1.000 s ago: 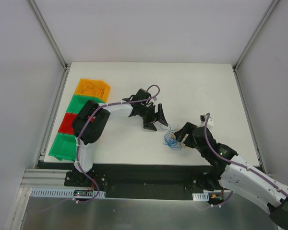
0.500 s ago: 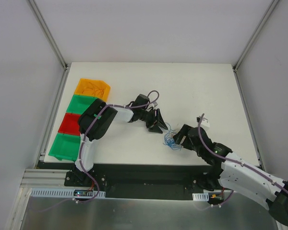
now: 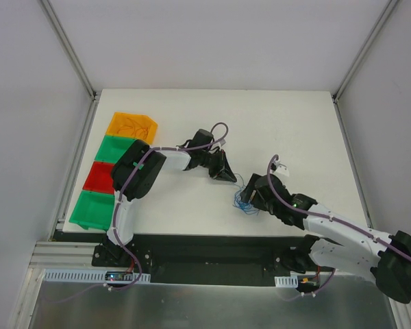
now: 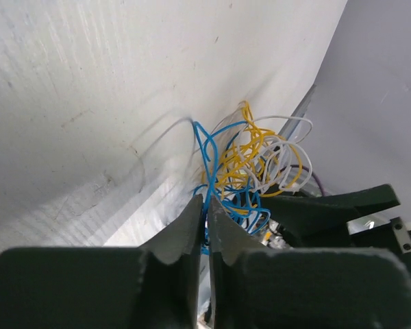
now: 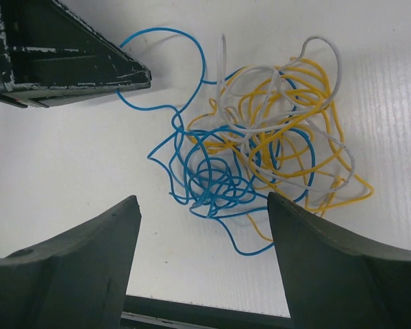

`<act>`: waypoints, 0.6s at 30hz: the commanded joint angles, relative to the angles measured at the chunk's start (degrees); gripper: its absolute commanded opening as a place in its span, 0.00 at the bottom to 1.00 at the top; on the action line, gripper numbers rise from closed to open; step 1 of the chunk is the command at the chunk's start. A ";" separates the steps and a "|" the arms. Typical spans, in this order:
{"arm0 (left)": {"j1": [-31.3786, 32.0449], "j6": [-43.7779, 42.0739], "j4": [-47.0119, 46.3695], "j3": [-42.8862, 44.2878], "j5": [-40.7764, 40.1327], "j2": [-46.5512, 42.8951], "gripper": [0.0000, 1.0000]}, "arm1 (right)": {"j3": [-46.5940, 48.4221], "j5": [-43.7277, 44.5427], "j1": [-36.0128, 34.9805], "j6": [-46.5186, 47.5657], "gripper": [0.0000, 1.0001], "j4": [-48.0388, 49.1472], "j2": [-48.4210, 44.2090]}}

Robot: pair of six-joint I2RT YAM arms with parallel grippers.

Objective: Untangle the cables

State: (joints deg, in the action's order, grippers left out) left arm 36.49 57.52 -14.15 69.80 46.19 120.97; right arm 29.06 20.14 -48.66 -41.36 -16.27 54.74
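Newly closed, left gripper [image 4: 205, 204] pinches a blue strand [image 4: 207, 159] of the cables [image 5: 260, 151]; right gripper [image 5: 202, 202] gapes above.

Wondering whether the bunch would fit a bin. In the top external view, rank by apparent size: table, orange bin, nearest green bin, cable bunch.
1. table
2. orange bin and nearest green bin, about alike, so not ranked apart
3. cable bunch, clearly smallest

Left arm stretches in toward the middle, its gripper [image 4: 207, 203] pinched on the cables [image 4: 253, 161]; right gripper [image 5: 202, 200] points down, jaws spread wide
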 commanded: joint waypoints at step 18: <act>-0.98 -7.14 5.00 -1.34 -4.88 -18.56 0.00 | 19.46 11.06 -0.29 -3.62 0.76 -15.09 28.74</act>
State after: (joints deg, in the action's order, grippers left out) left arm 36.27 55.35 -12.01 67.07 43.53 110.52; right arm 47.09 29.61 -48.69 -42.83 -26.00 79.31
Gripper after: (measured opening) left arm 0.006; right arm 0.763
